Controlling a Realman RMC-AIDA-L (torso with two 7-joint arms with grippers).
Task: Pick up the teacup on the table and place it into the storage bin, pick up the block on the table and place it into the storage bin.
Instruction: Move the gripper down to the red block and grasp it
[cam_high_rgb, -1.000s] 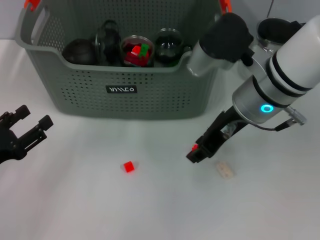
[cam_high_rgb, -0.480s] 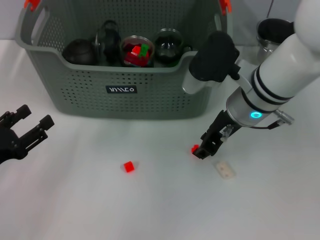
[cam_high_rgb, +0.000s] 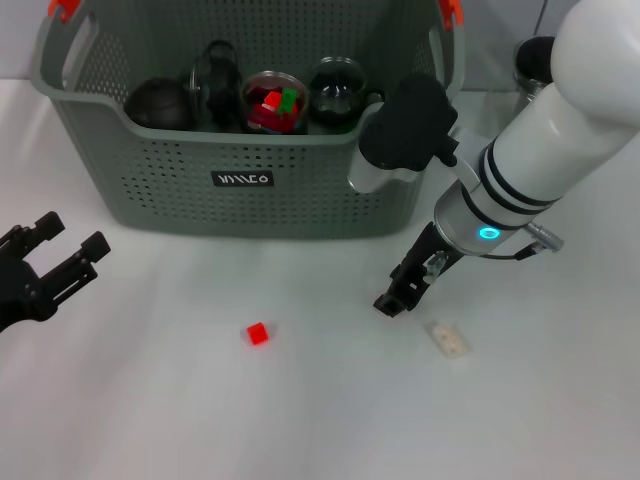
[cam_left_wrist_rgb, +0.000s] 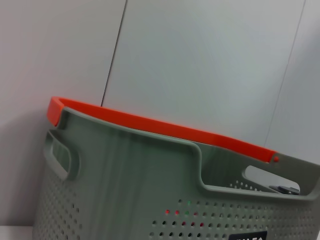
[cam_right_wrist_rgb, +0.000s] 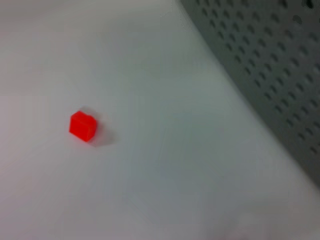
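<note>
Right claw (cam_high_rgb: 392, 300) low; one block (cam_high_rgb: 258, 334) well leftward.

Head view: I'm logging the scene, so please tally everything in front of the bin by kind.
Red blocks: 2
Pale flat piece: 1
Hands: 2, the left hand at the table's left edge and the right hand low near the pale piece
Total: 5
</note>
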